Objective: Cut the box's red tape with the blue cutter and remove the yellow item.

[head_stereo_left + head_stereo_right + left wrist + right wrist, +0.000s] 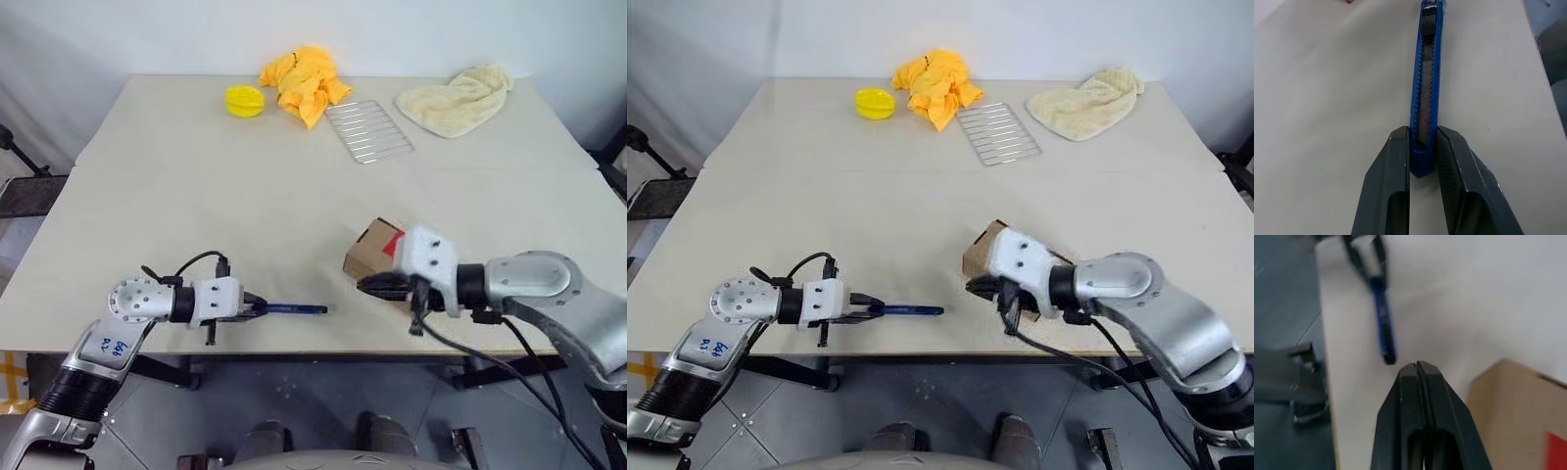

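Observation:
The small brown box (368, 252) lies near the table's front edge, right of centre, with the red tape (394, 242) on its top. My right gripper (366, 285) is shut and empty, right beside the box's near side, pointing left; the right wrist view shows its tips (1417, 366) pressed together next to the box (1508, 401). My left gripper (253, 309) is shut on the handle end of the blue cutter (296, 308), which lies level just over the table, pointing right toward the box. The left wrist view shows the cutter (1425, 83) pinched between the fingers (1393, 161). The yellow item is in view.
At the table's far side are a round yellow disc (244, 100), a crumpled yellow cloth (304, 80), a wire rack (368, 130) and a beige towel (458, 98). Both grippers work close to the table's front edge (294, 351).

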`<action>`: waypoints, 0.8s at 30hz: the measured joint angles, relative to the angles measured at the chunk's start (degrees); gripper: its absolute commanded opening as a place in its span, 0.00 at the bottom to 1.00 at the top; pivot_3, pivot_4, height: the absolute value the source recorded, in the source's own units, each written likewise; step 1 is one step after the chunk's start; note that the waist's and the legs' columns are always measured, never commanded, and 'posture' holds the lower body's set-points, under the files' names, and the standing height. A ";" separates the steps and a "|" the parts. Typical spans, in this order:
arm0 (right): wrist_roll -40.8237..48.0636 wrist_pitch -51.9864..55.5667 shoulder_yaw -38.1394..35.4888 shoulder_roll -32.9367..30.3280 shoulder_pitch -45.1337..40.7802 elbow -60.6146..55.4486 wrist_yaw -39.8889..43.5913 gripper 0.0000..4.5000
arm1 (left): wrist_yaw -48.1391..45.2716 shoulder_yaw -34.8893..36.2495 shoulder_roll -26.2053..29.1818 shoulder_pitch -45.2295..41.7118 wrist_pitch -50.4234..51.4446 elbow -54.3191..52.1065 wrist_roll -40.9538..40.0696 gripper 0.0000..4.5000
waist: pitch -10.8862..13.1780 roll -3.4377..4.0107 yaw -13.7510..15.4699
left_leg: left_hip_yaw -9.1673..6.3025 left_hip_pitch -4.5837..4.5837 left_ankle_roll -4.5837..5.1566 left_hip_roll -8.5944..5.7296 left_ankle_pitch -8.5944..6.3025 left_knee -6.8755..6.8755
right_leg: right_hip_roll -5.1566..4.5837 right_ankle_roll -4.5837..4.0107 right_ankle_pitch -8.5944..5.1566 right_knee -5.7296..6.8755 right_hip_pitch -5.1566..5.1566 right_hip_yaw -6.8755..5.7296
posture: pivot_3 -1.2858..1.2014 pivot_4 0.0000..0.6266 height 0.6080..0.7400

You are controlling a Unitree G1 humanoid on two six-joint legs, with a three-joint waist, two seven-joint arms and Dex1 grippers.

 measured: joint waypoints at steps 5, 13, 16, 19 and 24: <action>-7.58 -5.03 9.04 5.72 -2.29 3.79 0.48 0.01 | 0.83 -0.23 1.39 1.92 -2.20 -2.86 2.44 0.17 | 0.00 0.01 -0.18 | 0.02 0.01 0.00 0.01 0.00 0.00 | 0.00 0.00 0.00 0.01 -0.01 0.00 | 0.52 0.24 1.00; -15.87 -11.33 14.68 10.87 -4.67 12.01 2.82 0.01 | 1.16 -0.24 2.10 3.87 1.07 -6.66 2.67 0.17 | 0.00 0.01 -0.26 | 0.01 0.01 -0.01 0.03 -0.02 -0.03 | 0.02 0.00 0.00 0.02 -0.02 -0.05 | 0.52 0.24 1.00; -17.74 -13.24 15.69 11.76 -4.61 13.71 3.87 0.01 | 1.21 -0.29 2.16 3.97 2.29 -7.30 2.67 0.17 | 0.00 0.01 -0.24 | 0.01 0.01 -0.01 0.03 -0.01 -0.02 | 0.02 0.00 0.00 0.02 -0.02 -0.05 | 0.52 0.24 1.00; -18.49 -13.80 15.67 12.55 -4.58 14.67 4.32 0.01 | 1.20 -0.34 2.29 3.99 3.00 -7.81 2.68 0.17 | 0.00 0.01 -0.26 | 0.01 0.01 -0.01 0.04 -0.02 -0.02 | 0.03 0.00 0.00 0.02 -0.02 -0.05 | 0.52 0.24 1.00; -20.74 -16.26 15.73 13.25 -3.61 15.30 5.91 0.01 | 1.15 -0.69 2.33 3.43 3.64 -8.09 2.69 0.17 | 0.00 0.01 -0.18 | 0.01 0.02 -0.02 0.03 -0.02 -0.02 | 0.03 0.00 0.00 0.02 -0.01 -0.05 | 0.52 0.24 1.00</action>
